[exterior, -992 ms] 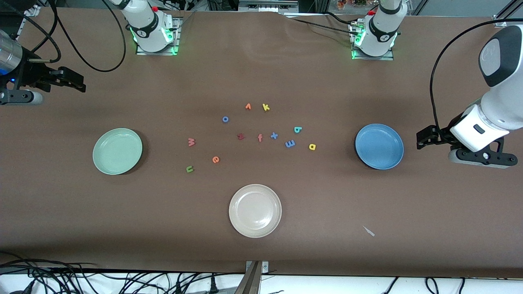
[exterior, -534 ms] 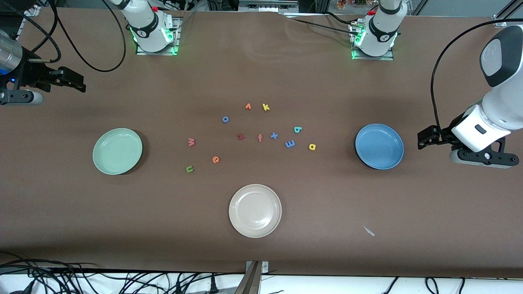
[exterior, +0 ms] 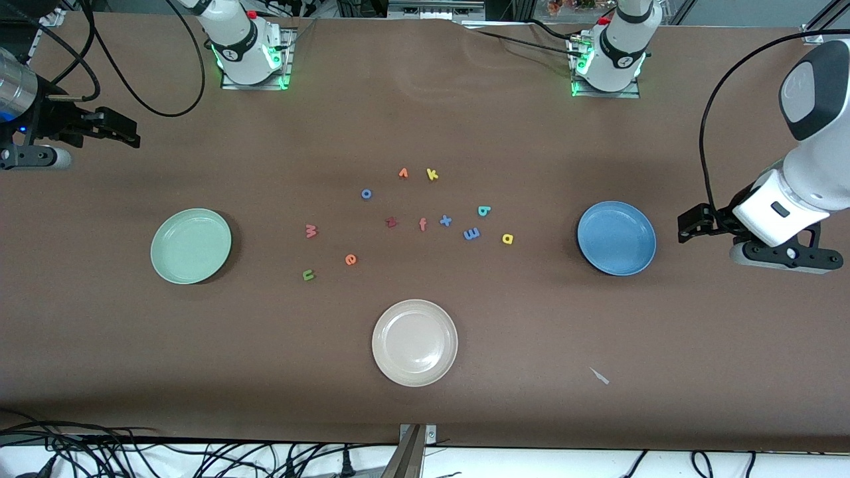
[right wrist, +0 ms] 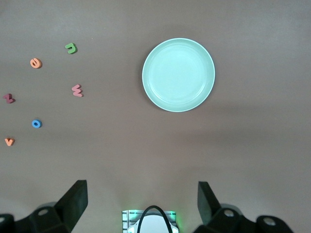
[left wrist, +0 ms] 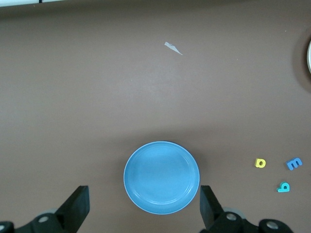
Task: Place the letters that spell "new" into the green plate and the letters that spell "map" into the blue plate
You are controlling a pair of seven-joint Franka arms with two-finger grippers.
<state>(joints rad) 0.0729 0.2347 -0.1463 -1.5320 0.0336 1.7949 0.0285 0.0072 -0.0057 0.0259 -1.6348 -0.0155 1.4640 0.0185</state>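
**Nothing sorted yet, both plates empty**

No letter placed so far; all six are left to move. The green plate [exterior: 190,245], pale mint with a raised rim, sits empty toward the right arm's end of the table. The blue plate [exterior: 616,238] sits empty toward the left arm's end. Between them lie the tiny foam letters: pinkish-red w [exterior: 311,230], orange e [exterior: 350,259] and green n [exterior: 308,274] closer to the green plate; blue m [exterior: 471,233], yellow a [exterior: 507,238] and teal p [exterior: 484,211] closer to the blue one. The left gripper [exterior: 690,224] hangs beside the blue plate, fingers spread, holding nothing. The right gripper [exterior: 119,131] hangs at its table end, spread, holding nothing.
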